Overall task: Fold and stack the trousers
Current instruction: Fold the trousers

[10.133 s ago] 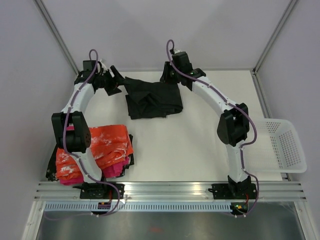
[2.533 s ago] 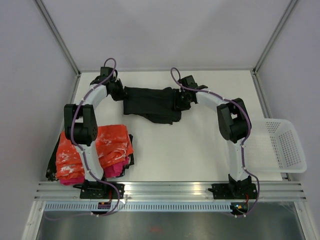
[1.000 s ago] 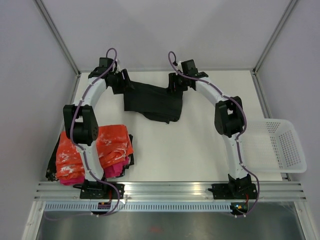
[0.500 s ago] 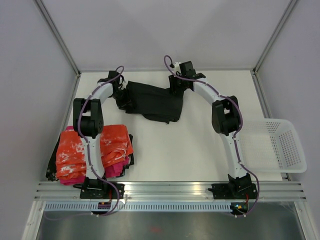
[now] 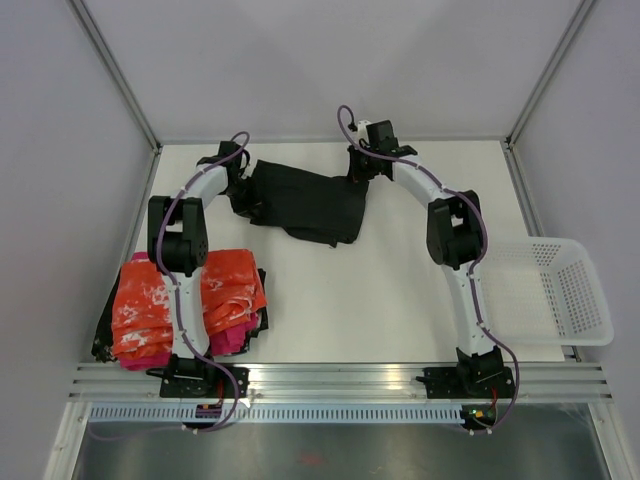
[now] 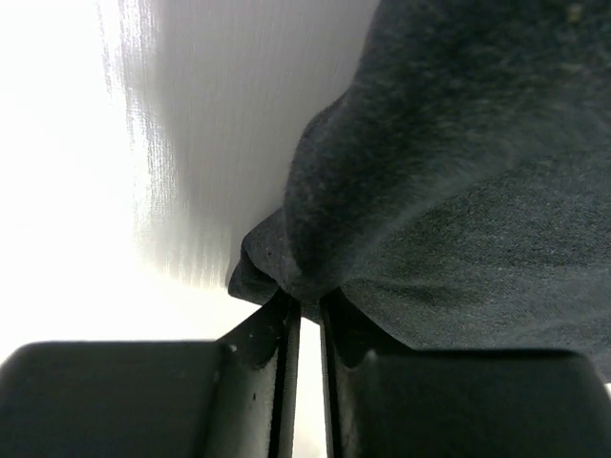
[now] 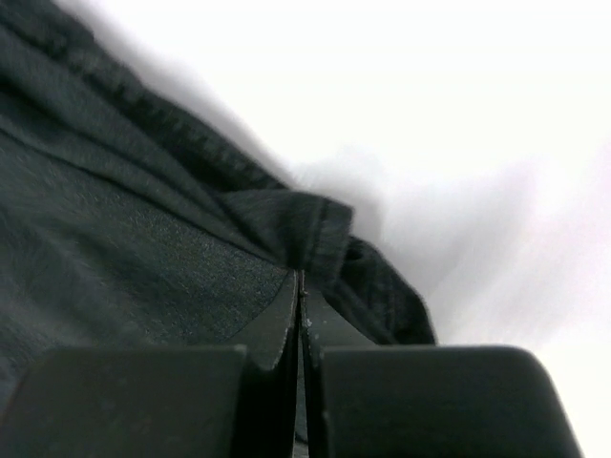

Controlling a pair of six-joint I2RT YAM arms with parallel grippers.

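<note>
Both arms pinch the soft black trousers [image 5: 310,200]
Left gripper [image 6: 307,307] nips a fabric fold (only a narrow gap between its fingers); right gripper [image 7: 301,286] clamps a hemmed edge.

The top external camera looks steeply down from above the near edge, far enough back to take in the whole white surface [image 5: 400,290]. The left wrist camera sits just behind the left fingers [image 6: 253,372] and faces along them, very close to the trousers [image 6: 458,191]. The right wrist camera looks in the same way past the right fingers [image 7: 267,382]. All three views share the trousers at the surface's far end, and each wrist view shows one end of them.
</note>
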